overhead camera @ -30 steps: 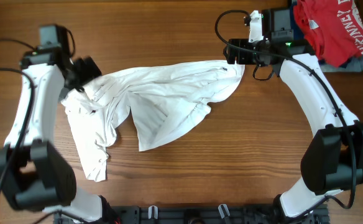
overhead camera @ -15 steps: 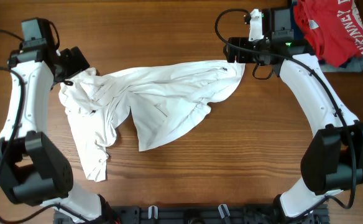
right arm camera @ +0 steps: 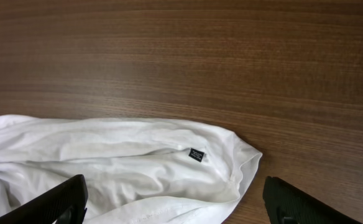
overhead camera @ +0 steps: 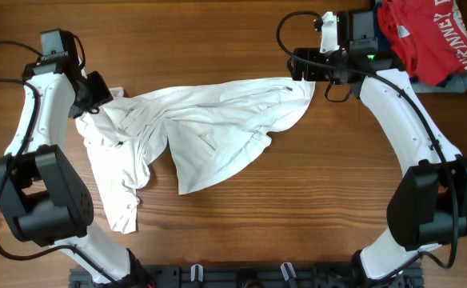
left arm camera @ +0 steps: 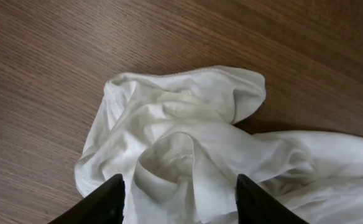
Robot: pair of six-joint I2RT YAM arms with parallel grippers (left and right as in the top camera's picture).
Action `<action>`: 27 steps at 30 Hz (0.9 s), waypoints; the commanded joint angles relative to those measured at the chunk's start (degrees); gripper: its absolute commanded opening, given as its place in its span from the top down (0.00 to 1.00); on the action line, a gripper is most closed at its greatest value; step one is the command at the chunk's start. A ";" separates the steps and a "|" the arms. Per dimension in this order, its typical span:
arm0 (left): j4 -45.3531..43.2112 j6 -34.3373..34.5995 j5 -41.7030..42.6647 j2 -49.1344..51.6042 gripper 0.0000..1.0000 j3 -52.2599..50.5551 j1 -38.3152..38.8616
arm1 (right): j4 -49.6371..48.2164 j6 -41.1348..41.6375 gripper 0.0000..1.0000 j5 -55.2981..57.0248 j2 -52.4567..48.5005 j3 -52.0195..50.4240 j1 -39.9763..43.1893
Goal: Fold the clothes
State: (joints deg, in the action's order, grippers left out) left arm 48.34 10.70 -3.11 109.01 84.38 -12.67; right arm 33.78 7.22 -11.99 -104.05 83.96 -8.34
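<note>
The white T-shirt [overhead camera: 193, 132] lies rumpled across the wooden table [overhead camera: 313, 200], the left gripper [left arm camera: 178, 190] straddling its bunched left end with fingers apart, the right gripper [right arm camera: 175, 202] spread wide over its right end

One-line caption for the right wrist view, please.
Open right gripper poised above the white T-shirt's corner with its small black tag on the wooden table.

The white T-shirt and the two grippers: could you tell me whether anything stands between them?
Nothing visible does. The left gripper has its fingers straddling a fold of the white T-shirt, and the right gripper hangs open over the other end. The red garment lies off in the far corner.
</note>
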 commanded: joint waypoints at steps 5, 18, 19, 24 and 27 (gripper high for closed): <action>1.16 -3.04 -3.74 4.13 0.44 -0.15 -0.02 | -0.24 -1.27 0.09 -0.90 -1.51 1.09 0.02; 1.25 -3.02 -7.43 4.74 0.64 -0.15 -3.48 | -0.26 -1.27 0.09 -0.04 -1.51 1.09 0.09; 0.98 -3.02 -7.43 4.74 0.68 -0.15 -3.50 | -0.31 -1.27 0.09 -0.04 -1.51 1.09 0.09; -0.66 -2.97 -6.97 4.72 0.82 -0.15 -3.48 | -0.33 -1.27 0.09 -0.02 -1.51 1.09 0.09; -1.25 -2.80 -6.78 4.72 0.92 -0.15 -3.45 | -0.33 -1.22 0.09 -0.02 -1.51 1.09 0.09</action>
State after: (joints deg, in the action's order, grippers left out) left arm 47.66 8.01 -9.58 113.38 84.38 -16.10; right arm 33.78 7.22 -11.97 -104.05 83.96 -8.34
